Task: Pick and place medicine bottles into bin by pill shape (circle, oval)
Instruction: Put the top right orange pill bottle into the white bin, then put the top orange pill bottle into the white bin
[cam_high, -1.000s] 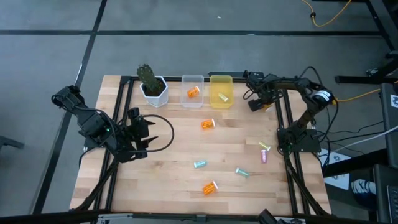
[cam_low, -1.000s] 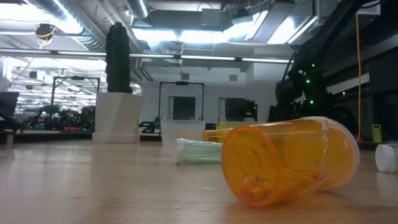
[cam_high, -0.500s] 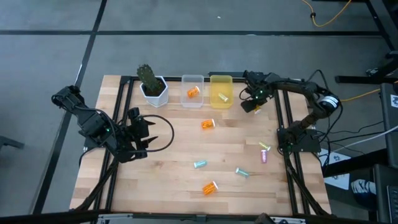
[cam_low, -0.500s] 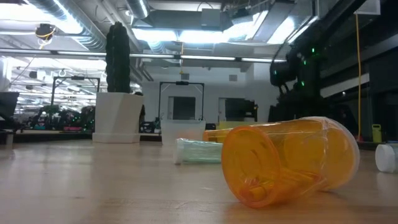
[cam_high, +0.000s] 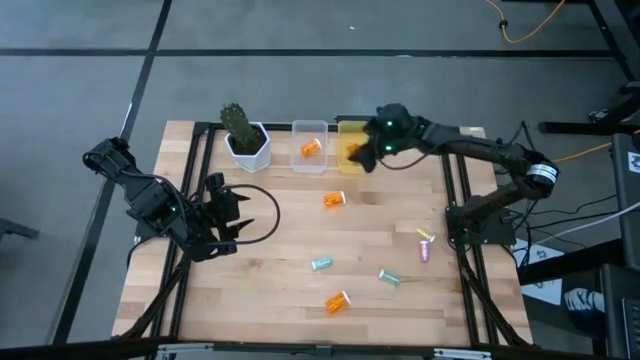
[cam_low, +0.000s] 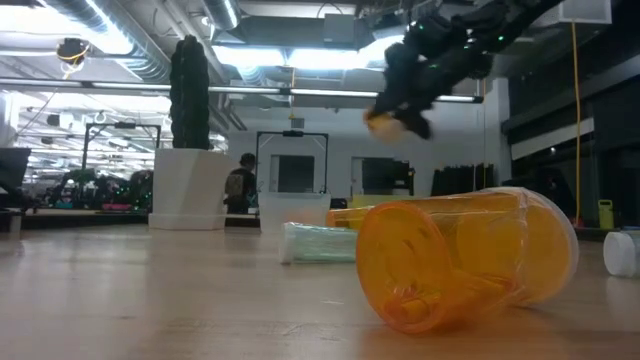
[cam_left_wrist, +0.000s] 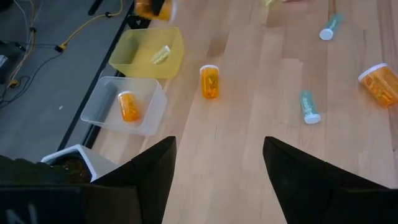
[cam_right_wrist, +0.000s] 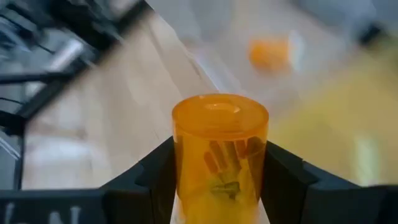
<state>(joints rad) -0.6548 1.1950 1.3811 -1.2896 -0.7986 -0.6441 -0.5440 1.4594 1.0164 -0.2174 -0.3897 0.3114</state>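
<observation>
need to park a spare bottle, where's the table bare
Bare wood lies along the near edge left of the front orange bottle, and between the cactus pot and the left pincer. The near right side is crowded with small bottles. The right pincer hangs over the yellow bin.

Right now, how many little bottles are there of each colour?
Orange bottles: 4 (one in the right gripper)
Teal bottles: 2
Pale green bottles: 2
Purple bottle: 1
Total: 9

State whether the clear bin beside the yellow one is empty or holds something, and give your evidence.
Not empty. The clear bin holds one orange bottle, lying on its side; the left wrist view shows it too.
</observation>
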